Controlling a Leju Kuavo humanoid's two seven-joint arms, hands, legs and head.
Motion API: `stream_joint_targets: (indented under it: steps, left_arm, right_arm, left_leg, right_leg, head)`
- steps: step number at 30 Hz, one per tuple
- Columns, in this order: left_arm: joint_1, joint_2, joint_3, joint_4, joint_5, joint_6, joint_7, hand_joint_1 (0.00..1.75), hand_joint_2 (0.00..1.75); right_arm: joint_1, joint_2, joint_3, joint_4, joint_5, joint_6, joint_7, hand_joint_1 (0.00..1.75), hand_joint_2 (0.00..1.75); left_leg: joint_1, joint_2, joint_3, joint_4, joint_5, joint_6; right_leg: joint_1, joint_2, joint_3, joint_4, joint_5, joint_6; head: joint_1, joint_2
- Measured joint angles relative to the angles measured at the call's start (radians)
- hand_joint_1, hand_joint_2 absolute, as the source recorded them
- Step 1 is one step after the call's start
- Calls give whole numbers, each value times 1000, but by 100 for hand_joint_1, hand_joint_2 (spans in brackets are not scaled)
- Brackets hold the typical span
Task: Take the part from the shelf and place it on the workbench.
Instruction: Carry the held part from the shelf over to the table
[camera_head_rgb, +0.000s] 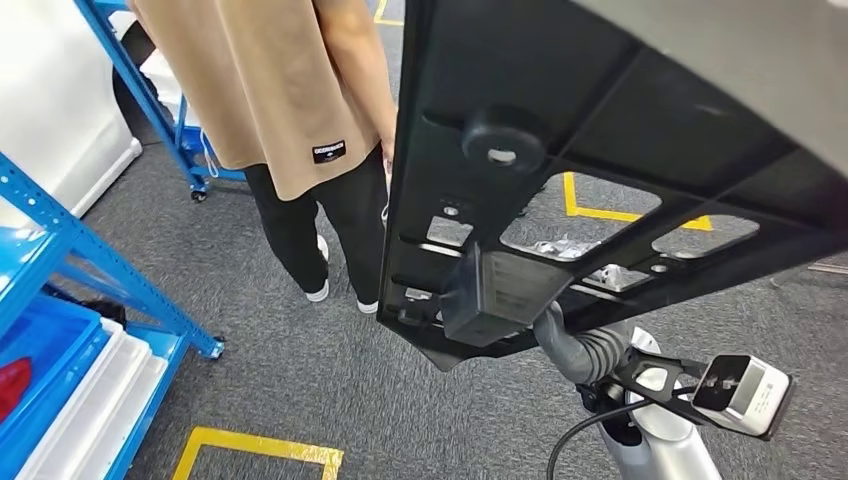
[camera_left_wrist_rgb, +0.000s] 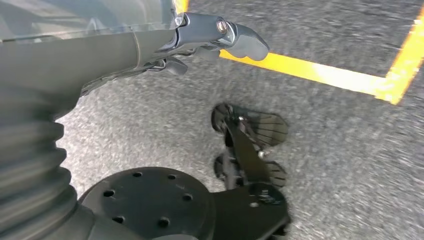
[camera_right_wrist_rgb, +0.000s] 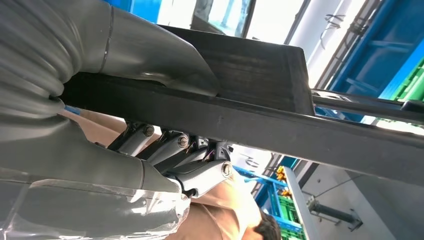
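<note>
Black moulded plastic, a large flat ribbed panel with cut-out windows (camera_head_rgb: 600, 170), is the part we carry, and it is already off the blue metal shelf (camera_head_rgb: 60, 270) that stands at our left. Our right hand (camera_right_wrist_rgb: 165, 150) grips its lower edge, thumb on one face and fingers curled under the rim. The panel rises up and away to the right from that hand, its long axis slanting from near-left to far-right above the grey carpet floor (camera_head_rgb: 270, 370). Our left hand (camera_left_wrist_rgb: 210, 37) hangs low over the floor, fingers curled in with nothing in them. No tabletop is visible, so we judge that a turn comes first; a person in a tan shirt (camera_head_rgb: 270, 90) stands just beside the panel's left edge.
</note>
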Motion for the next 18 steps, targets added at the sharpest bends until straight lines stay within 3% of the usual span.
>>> stream_joint_targets:
  steps: [1,3,5,7,9,10,12,14,15,16,18]
  left_arm:
    - [-2,0,3,0,-1,1,-2,0,175]
    - [-7,-1,5,0,-3,0,-9,0,175]
    - [-7,-1,5,0,-8,-2,-13,0,175]
    - [-3,-1,5,0,-15,-3,-13,0,175]
    - [0,-1,6,0,-19,-1,-10,0,175]
    - [0,-1,6,0,-21,0,-8,0,175]
    - [-1,-1,6,0,-26,5,0,0,175]
    - [-1,-2,5,0,-32,10,6,0,175]
    - [-1,-2,5,0,-35,13,8,0,175]
    - [-1,-3,5,0,-37,14,8,0,175]
    - [-3,-5,5,0,-40,15,9,0,175]
  right_arm:
    - [-3,0,2,0,-5,0,1,175,175]
    - [-8,1,4,1,-20,3,4,175,175]
    - [-13,1,6,0,-32,6,8,175,175]
    - [-16,2,8,0,-34,6,11,175,175]
    - [-13,2,10,0,-30,2,12,175,175]
    - [-10,3,12,0,-27,0,13,175,175]
    - [-8,3,15,-1,-22,-2,14,175,175]
    - [-11,5,18,-4,-19,-2,16,175,175]
    - [-13,7,19,-6,-18,-2,17,175,175]
    - [-15,9,21,-8,-17,-1,17,175,175]
    - [-19,12,22,-8,-14,1,19,175,175]
  left_leg:
    - [-1,-8,4,-10,-3,4]
    - [-4,11,9,-19,3,16]
    - [-5,35,15,-30,10,31]
    - [-9,61,18,-36,12,40]
    - [-12,87,18,-36,10,43]
    - [-13,100,18,-36,9,43]
    - [-14,124,21,-36,6,41]
    - [-18,143,26,-35,1,33]
    - [-20,152,28,-35,-2,29]
    - [-21,161,30,-35,-4,24]
    - [-21,178,35,-38,-8,14]
  right_leg:
    - [-2,10,-4,1,1,7]
    - [-7,18,-8,0,5,20]
    - [-6,-25,-24,34,-18,28]
    - [-6,-79,-74,141,-75,34]
    - [-9,-94,-127,250,-115,38]
    - [-9,-97,-134,263,-111,39]
    - [-8,-112,-87,177,-60,35]
    - [2,-159,-16,43,-16,23]
    - [8,-175,4,5,-7,17]
    - [13,-181,11,-11,-8,11]
    - [13,-156,11,-17,-4,0]
  head:
    - [0,0]
    - [0,0]
    - [3,0]
    - [6,0]
    - [7,0]
    - [7,0]
    - [7,0]
    - [6,0]
    - [6,0]
    - [6,0]
    - [5,0]
